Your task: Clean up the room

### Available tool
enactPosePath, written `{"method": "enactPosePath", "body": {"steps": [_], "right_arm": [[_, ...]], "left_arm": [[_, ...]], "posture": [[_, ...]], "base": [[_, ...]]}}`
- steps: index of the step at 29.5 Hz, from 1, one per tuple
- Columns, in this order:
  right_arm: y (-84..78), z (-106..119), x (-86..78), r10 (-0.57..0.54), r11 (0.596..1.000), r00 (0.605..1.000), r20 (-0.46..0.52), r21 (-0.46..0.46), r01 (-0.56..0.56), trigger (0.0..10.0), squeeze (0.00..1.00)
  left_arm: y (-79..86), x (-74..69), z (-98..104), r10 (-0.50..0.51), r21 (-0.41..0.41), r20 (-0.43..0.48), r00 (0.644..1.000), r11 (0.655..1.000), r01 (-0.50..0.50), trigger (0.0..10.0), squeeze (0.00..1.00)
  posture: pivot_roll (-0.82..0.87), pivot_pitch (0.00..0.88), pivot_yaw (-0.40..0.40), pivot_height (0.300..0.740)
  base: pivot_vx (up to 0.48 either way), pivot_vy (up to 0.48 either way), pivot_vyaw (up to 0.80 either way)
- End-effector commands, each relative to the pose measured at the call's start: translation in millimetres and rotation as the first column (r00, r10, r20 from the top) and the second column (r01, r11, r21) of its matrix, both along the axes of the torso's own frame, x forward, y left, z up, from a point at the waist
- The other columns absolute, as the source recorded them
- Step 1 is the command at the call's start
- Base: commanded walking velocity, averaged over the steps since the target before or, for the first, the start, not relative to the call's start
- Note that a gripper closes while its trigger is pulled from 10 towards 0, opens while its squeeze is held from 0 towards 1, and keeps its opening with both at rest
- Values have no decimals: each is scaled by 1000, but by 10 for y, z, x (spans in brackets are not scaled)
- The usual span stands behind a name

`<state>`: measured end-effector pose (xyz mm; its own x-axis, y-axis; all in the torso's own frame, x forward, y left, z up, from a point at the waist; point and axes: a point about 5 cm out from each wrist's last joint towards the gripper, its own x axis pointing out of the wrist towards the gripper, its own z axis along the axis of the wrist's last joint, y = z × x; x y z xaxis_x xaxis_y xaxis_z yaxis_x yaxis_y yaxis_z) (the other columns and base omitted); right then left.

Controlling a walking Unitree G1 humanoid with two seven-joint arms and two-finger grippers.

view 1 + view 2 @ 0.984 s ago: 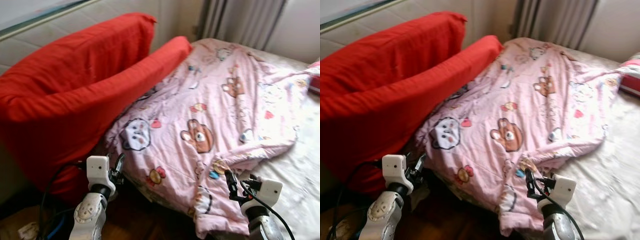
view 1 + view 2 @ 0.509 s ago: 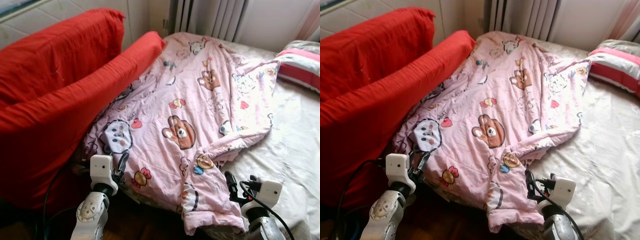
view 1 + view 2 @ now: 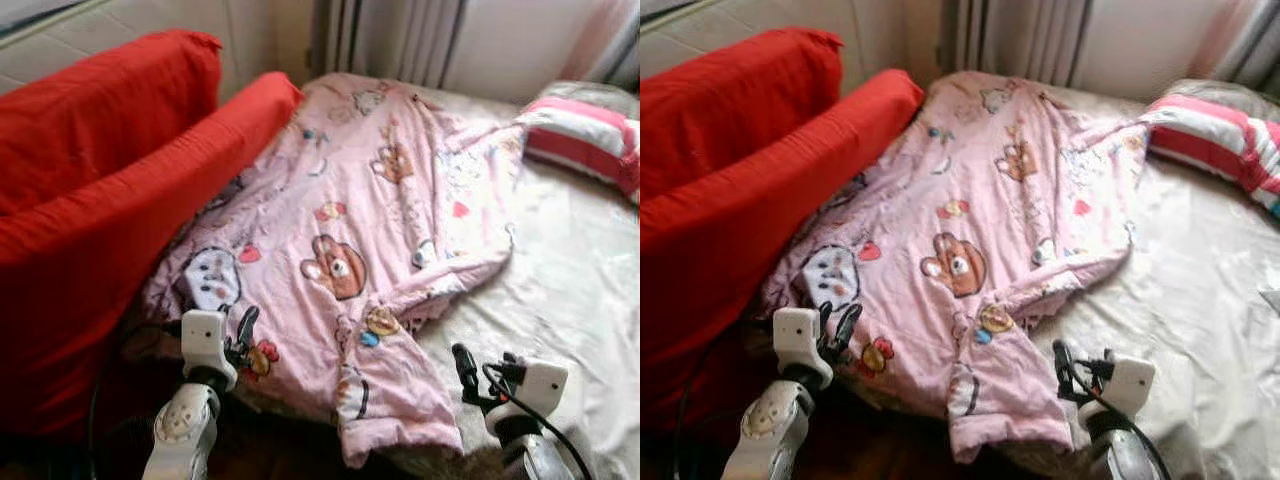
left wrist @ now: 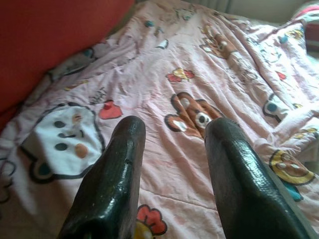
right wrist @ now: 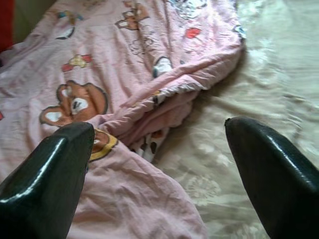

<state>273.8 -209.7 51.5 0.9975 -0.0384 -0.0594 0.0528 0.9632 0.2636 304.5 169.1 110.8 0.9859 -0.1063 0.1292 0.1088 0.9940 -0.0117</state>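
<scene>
The left tool (image 3: 243, 335) hangs over the near left edge of the pink cartoon-print blanket (image 3: 370, 230), its two black fingers (image 4: 112, 184) spread apart with nothing between them; in its wrist view the fingers frame the brown bear print on the blanket, with a white cat-face print outside the left finger. The right tool (image 3: 462, 365) sits off the blanket's near right corner, above the pale sheet (image 3: 570, 290), and its fingers (image 5: 45, 174) are also wide apart and empty; the blanket's rumpled fold lies just ahead of them, with bare sheet to the outer side.

The blanket lies spread unevenly over the bed (image 3: 1200, 330), running from the near edge, where one corner droops over the side, up toward the curtain (image 3: 390, 40) at the far end. A thick fold crosses the blanket's right side, so that side is bunched while the rest lies fairly flat. Against the blanket's left edge leans a long red cushion (image 3: 170, 190), touching it along most of its length, and behind that stands a second, taller red cushion (image 3: 90, 110). Beyond the blanket's far right corner, near it on the sheet, rests a pillow with pink and white stripes (image 3: 580, 130). A black cable (image 3: 545, 440) loops off the right wrist, to the right of the blanket's drooping corner.
</scene>
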Motion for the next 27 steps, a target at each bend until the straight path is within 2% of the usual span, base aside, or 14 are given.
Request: {"method": "enactPosePath", "body": {"steps": [1, 9, 12, 20, 23, 27], "right_arm": [[1, -76, -51, 4, 1000, 999, -37, 9, -4, 10000, 0], [48, -62, -36, 14, 1000, 999, -29, 6, -14, 10000, 0], [47, -63, -32, 8, 1000, 1000, -29, -6, -8, 10000, 0], [94, -70, -12, 16, 1000, 999, -35, -2, -16, 10000, 0], [91, -86, -6, 4, 1000, 999, -44, 23, -3, 10000, 0], [103, -72, -4, 14, 1000, 999, -34, 7, -14, 10000, 0]], "left_arm": [[26, -31, -60, 10, 4, -23, 1000, 1000, -10, 10000, 0], [23, -28, -59, 14, 9, -23, 1000, 1000, -14, 10000, 0], [21, -27, -56, 15, 20, -21, 1000, 1000, -14, 10000, 0], [35, -25, -56, 27, 17, -23, 999, 1000, -26, 10000, 0], [37, -27, -56, 29, 14, -22, 999, 999, -28, 10000, 0], [38, -27, -55, 29, 3, -21, 999, 1000, -29, 10000, 0]], "posture": [[71, 253, -30, 740], [71, 257, -35, 740], [72, 259, -35, 740], [75, 263, -37, 740], [75, 265, -37, 740], [75, 266, -37, 740]], "base": [[0, 0, -763], [0, 0, -752], [0, 0, 0], [0, -434, 0], [0, -86, -702], [0, 0, -680]]}}
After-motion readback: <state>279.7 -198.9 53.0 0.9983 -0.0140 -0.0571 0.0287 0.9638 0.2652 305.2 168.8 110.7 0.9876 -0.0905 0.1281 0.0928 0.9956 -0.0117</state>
